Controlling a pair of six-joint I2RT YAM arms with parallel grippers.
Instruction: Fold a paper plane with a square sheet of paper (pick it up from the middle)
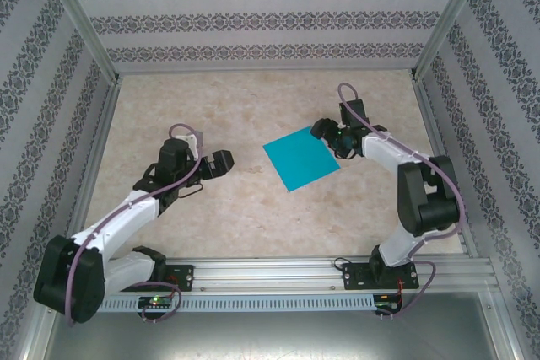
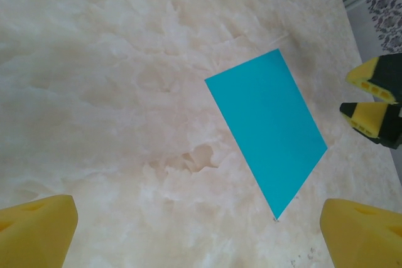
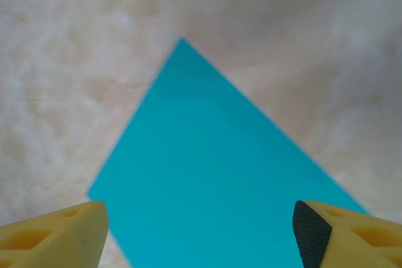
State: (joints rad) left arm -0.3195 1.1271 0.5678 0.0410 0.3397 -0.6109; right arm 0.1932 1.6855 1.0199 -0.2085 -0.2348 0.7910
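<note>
The square sheet of paper (image 1: 301,158) lies flat and unfolded on the table, teal-blue, turned like a diamond. My right gripper (image 1: 331,136) hovers open over the sheet's far right corner. In the right wrist view its yellow fingers (image 3: 69,233) straddle the sheet (image 3: 213,167) with nothing between them, gripper (image 3: 201,227). My left gripper (image 1: 221,162) is open, left of the sheet and apart from it. In the left wrist view the sheet (image 2: 267,127) lies ahead to the right, gripper (image 2: 198,221) wide open over bare table, and the right gripper (image 2: 365,95) shows at the right edge. The paper plane is out of view.
The marbled beige table (image 1: 253,208) is fenced by patterned walls and aluminium posts (image 1: 101,65). A rail (image 1: 278,271) along the near edge carries both arm bases. Bare table surface lies between the left gripper and the sheet.
</note>
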